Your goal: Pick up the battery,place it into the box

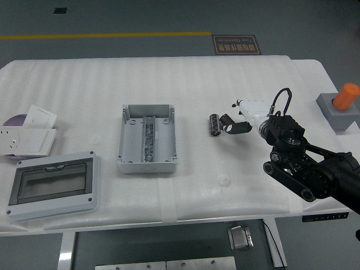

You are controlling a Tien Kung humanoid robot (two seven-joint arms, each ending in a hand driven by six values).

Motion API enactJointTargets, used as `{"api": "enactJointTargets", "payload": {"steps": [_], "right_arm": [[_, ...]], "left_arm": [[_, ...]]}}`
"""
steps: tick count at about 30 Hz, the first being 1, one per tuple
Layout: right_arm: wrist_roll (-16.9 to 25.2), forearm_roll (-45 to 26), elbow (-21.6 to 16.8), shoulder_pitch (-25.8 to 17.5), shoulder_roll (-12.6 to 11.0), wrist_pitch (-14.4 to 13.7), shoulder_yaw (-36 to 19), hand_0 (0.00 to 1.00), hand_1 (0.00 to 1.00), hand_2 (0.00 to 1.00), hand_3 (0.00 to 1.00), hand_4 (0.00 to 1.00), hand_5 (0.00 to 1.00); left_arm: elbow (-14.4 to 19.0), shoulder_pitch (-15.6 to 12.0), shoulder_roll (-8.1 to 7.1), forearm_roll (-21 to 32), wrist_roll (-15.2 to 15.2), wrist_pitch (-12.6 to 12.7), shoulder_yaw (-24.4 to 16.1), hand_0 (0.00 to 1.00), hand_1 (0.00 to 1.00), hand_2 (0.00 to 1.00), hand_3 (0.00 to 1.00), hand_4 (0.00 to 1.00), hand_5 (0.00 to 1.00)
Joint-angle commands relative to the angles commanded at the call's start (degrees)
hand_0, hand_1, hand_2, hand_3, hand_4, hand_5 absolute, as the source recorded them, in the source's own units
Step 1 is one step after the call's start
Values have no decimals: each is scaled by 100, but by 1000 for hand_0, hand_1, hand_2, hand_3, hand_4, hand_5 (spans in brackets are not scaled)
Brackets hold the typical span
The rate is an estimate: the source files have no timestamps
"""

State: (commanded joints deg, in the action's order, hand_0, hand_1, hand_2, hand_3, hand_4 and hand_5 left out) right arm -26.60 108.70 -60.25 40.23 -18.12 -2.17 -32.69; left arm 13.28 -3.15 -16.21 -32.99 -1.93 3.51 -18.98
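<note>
- Battery (214, 124), a dark little cylinder, lying flat on the white tabletop (253, 84), roughly mid-right, well to the right of the open grey box (147, 138).
- Right hand (233, 126) parked right beside it on the battery's right side, dark fingertips (225, 121) close to touching the cylinder. Can't tell for sure whether contact is made.
- Looks like the reach-and-grasp step, not the carry. Nothing lifted, battery resting on the foam.
- Hand state: fingers partly curled toward the battery, nothing pinched as far as visible. Reads as loosely parted rather than clamped, though pretty small in the view.
- Next move probably calls for closing the fingers around the cylinder, then lifting clear and swinging left over the box.
- Box sitting lid-off with a metal rail down the middle, so drop spot likely needs to be one of the side channels.
- Risk guess: round battery could roll away on a sloppy pinch.
- Left hand nowhere in the shot.
- Also around: clear-lidded enclosure (52, 185) and switch plates (29, 134) far left, orange-topped grey block (340, 107) far right.
</note>
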Motion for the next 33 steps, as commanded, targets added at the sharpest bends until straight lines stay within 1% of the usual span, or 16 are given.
{"api": "enactJointTargets", "payload": {"steps": [6,7,11,13,19,20,24,25,30,31,33], "right_arm": [[68,-162,362,119,193,-79,218,747,709,716,839,873,683],[77,-183,407,129,216,-91,243,739,699,703,827,872,686],[117,-247,571,160,287,-175,323,739,699,703,827,872,686],[127,-265,621,170,304,-231,349,730,688,689,815,870,689],[164,-302,709,188,328,-364,402,730,688,689,815,870,689],[171,-308,724,188,331,-380,414,714,666,631,744,853,686],[202,-330,781,174,332,-438,466,714,666,631,744,853,686],[210,-331,791,169,330,-451,478,675,625,519,639,742,591],[242,-342,799,146,308,-496,526,675,625,519,639,742,591],[248,-345,800,143,304,-504,535,655,606,476,624,688,551],[259,-352,799,141,297,-521,548,655,606,476,624,688,551]], "left_arm": [[-1,9,-9,4,1,1,17,627,652,517,600,648,444],[-1,10,-9,3,1,0,18,627,652,518,600,647,444],[1,9,-3,5,-2,-1,29,627,652,518,600,647,444],[3,5,1,4,-4,-3,33,627,652,518,600,648,445],[7,11,2,-10,-3,-4,17,627,652,518,600,648,445],[8,13,1,-16,-2,-4,10,627,652,517,600,646,446],[16,23,-5,-35,0,-7,-8,627,652,517,600,646,446],[19,23,-6,-41,1,-7,-13,627,652,518,600,645,446],[22,15,-5,-43,1,-9,-11,627,652,518,600,645,446],[24,14,-4,-49,0,-10,-12,627,652,518,600,645,447],[27,15,-3,-59,0,-10,-21,627,652,518,600,645,447]]}}
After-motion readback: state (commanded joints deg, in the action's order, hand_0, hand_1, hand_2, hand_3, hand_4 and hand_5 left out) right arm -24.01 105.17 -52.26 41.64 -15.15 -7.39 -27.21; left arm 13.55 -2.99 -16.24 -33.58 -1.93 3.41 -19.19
